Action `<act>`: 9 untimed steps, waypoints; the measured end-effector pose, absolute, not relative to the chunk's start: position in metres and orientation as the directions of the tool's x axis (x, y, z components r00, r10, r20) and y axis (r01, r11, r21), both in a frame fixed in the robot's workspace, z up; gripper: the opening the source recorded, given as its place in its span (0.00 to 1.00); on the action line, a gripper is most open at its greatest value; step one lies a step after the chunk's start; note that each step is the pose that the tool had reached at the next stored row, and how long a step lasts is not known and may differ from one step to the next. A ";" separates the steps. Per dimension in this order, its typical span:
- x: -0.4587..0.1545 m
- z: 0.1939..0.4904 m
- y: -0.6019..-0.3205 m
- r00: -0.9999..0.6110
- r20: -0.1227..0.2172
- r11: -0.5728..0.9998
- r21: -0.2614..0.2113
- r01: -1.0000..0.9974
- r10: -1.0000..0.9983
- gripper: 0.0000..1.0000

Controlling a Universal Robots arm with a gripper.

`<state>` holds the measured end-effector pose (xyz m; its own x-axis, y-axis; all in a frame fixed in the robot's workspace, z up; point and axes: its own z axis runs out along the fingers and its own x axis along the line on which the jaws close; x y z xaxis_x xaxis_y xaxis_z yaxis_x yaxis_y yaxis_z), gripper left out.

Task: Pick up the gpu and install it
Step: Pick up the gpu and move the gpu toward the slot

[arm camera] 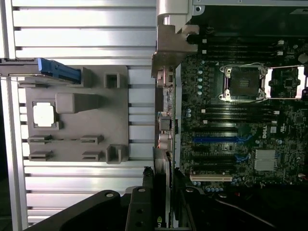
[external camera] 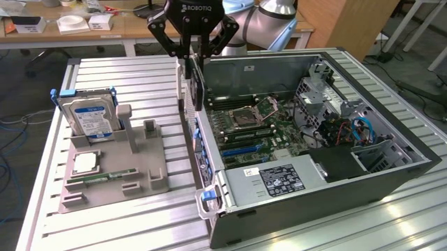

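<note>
- The gpu (external camera: pixel 196 86) is a thin, flat card: I judge it light and stiff, but fragile, with bare circuitry on its faces and an edge connector that should not be knocked or twisted.
- It looks best held by its long top edge or near the bracket, pinched across its thickness and clear of the components. A smooth board can slip or swing in a narrow pinch, so the hold should be square.
- The fingers (external camera: pixel 171 42) are set narrow and clamp the card's upper edge between them. In the wrist view one finger (arm camera: pixel 147 179) lies on each flat side of the gpu (arm camera: pixel 161 192).
- The card hangs edge-on below the fingertips, upright and clear of the counter (external camera: pixel 125 225).
- In the exterior view it sits toward 12 o'clock, above the case (external camera: pixel 391 172) wall that faces the tray (external camera: pixel 140 172), with the motherboard (external camera: pixel 258 130) toward 4 o'clock from it.
- The tray, with the hard drive (external camera: pixel 87 117) standing in it, lies toward 8 o'clock, well apart from the card.
- The blue slots (arm camera: pixel 216 139) on the board are bare.
</note>
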<state>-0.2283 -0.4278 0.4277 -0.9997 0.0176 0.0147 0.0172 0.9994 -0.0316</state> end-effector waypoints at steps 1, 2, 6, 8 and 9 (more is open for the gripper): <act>-0.227 0.428 -0.428 -1.000 0.015 0.999 -0.032 0.017 0.018 0.26; -0.226 0.428 -0.428 -1.000 0.015 0.999 -0.032 0.017 0.018 0.26; -0.224 0.427 -0.428 -1.000 0.015 0.999 -0.032 0.017 0.018 0.26; -0.223 0.427 -0.428 -1.000 0.014 0.999 -0.032 0.017 0.018 0.26; -0.223 0.427 -0.428 -1.000 0.013 0.999 -0.032 0.017 0.018 0.26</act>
<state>-0.2230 -0.4278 0.4269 -0.9998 0.0176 0.0131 0.0172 0.9994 -0.0317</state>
